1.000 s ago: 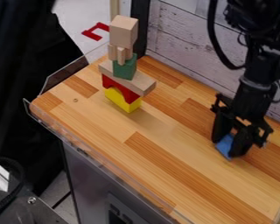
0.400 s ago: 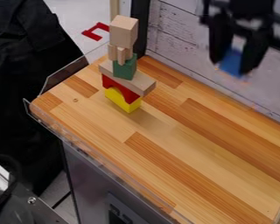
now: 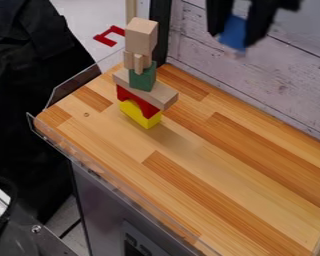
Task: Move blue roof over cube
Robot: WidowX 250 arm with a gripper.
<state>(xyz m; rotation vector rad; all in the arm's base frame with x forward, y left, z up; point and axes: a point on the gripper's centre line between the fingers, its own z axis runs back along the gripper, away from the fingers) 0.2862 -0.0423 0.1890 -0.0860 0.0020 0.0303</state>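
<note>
High at the top edge, right of centre, hangs my gripper (image 3: 239,35), shut on the blue roof (image 3: 234,33), which sits between its two fingers. The natural wood cube (image 3: 141,36) tops a block tower at the upper left of the table. Under the cube stand small wooden pillars (image 3: 136,60), a green block (image 3: 142,77), a wooden plank (image 3: 164,95), a red arch (image 3: 137,101) and a yellow block (image 3: 140,114) at the bottom. The blue roof is well to the right of the cube, apart from it.
The wooden tabletop (image 3: 209,170) has a clear plastic guard (image 3: 116,186) along its left edge. A whitewashed plank wall (image 3: 209,75) runs behind it, with a dark post (image 3: 160,30) just behind the tower. A red piece (image 3: 110,36) lies beyond the table.
My gripper has risen from the right side of the table with the blue roof and moved left toward the tower. The tower has stayed as it was.
</note>
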